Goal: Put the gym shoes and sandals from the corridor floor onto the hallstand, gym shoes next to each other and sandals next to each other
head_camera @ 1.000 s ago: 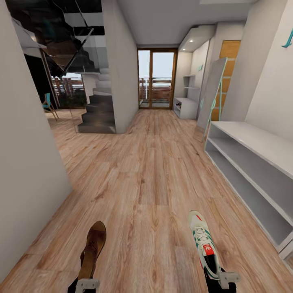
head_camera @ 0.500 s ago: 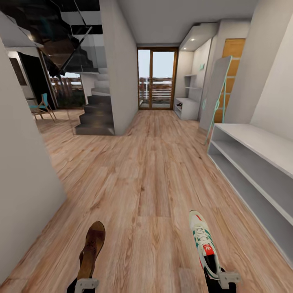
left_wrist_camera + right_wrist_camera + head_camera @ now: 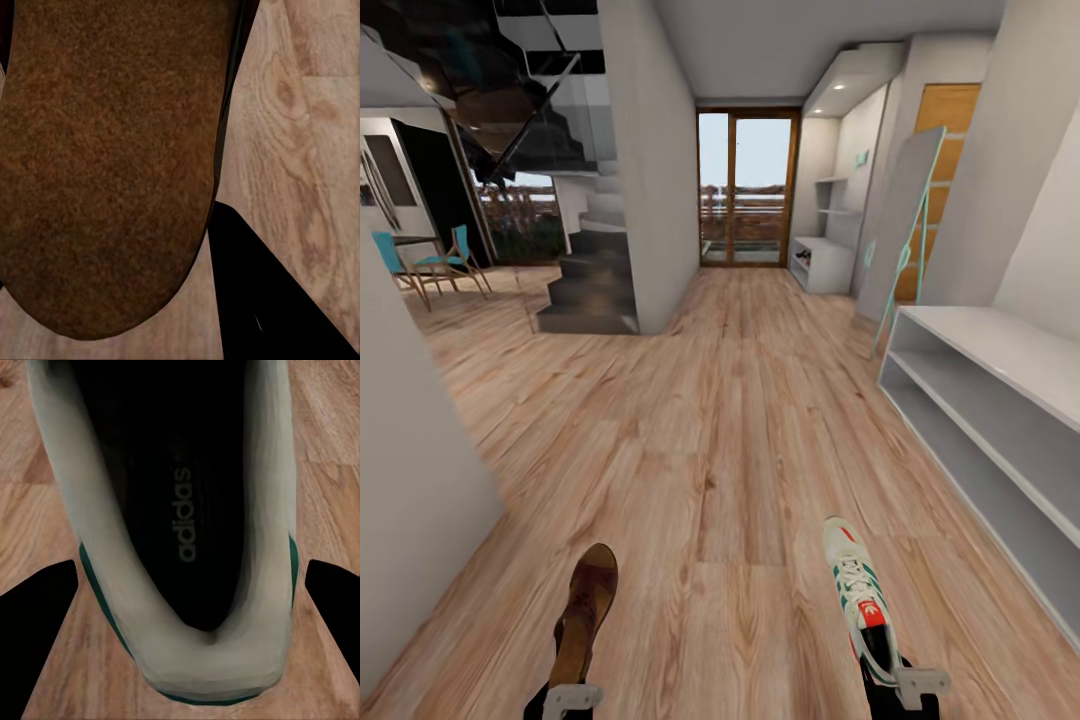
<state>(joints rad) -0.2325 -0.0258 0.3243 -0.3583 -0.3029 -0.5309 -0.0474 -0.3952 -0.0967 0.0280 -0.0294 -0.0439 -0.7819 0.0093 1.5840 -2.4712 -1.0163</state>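
Wooden floor (image 3: 720, 430) runs down a corridor; a grey rack (image 3: 1000, 400) stands at the right wall. At the head view's bottom, the left gripper (image 3: 572, 697) holds a sandal (image 3: 586, 610) and the right gripper (image 3: 905, 685) a trainer (image 3: 857, 592), both above the floor. Left wrist: sandal sole (image 3: 105, 165) close up. Right wrist: trainer (image 3: 180, 547) clamped between dark fingers (image 3: 37, 615).

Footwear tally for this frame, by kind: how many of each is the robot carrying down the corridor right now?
Brown sandal, in the left gripper: 1
White gym shoe with green stripes, in the right gripper: 1
Total: 2
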